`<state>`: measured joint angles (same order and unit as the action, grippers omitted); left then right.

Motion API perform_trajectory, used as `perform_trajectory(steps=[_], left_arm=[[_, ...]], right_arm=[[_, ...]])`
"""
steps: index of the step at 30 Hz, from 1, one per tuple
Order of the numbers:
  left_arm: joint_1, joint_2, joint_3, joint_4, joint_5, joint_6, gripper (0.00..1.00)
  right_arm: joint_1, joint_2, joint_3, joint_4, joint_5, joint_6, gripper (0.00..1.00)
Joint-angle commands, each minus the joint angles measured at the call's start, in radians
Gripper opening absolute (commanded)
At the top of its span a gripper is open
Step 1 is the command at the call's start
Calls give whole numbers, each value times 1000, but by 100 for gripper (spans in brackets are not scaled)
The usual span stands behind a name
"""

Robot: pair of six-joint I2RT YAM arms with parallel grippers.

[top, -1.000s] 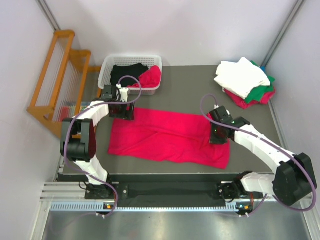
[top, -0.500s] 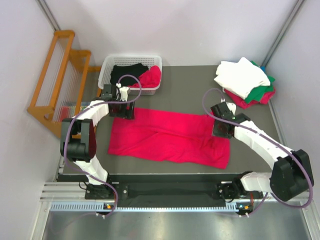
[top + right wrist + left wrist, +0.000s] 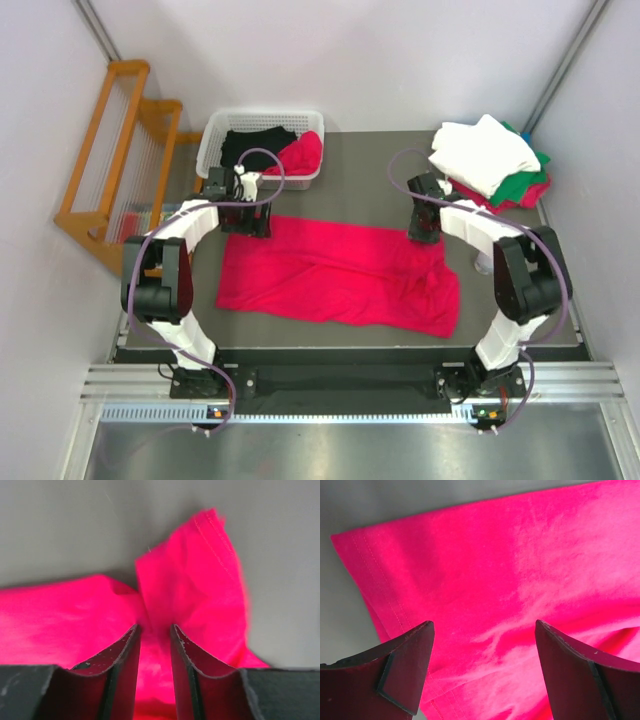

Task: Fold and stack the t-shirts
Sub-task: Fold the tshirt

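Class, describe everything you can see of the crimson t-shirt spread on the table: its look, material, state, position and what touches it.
The bright crimson-red t-shirt is soft, matte cotton-like cloth with stitched hems. It lies spread across the dark grey table, folded into a long band, wrinkled and bunched toward its right end. The left hand hovers open over its left far corner; whether it touches is unclear. The right hand has its narrow jaws partly open over the right far corner.

From my overhead feed the light is even and bright — soft shadows only. Both wrist feeds blow the crimson t-shirt (image 3: pixel 520 580) out to pink glare, and the right one is blurry — its tool (image 3: pixel 155 645) dark.
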<state>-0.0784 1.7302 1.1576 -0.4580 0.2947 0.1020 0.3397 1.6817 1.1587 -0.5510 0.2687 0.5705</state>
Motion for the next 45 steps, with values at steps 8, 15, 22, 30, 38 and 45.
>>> perform_trajectory(steps=[8, 15, 22, 30, 38, 45], left_arm=[[-6, 95, 126, 18, -22, 16, 86], [-3, 222, 191, 35, -71, 22, 86], [19, 241, 172, 45, -94, 27, 86], [123, 184, 105, 50, -63, 25, 86], [258, 57, -15, 36, -32, 70, 86], [325, -52, -79, 12, 9, 93, 86]], right_arm=[[-10, 43, -71, 72, -115, 37, 30], [-25, 35, -97, 66, -95, 25, 30], [-48, 46, -102, 43, -46, 37, 30], [-97, 30, -83, 37, -39, 15, 32], [-116, 62, -90, 62, -71, 6, 31], [-131, 114, -34, 77, -98, -4, 31]])
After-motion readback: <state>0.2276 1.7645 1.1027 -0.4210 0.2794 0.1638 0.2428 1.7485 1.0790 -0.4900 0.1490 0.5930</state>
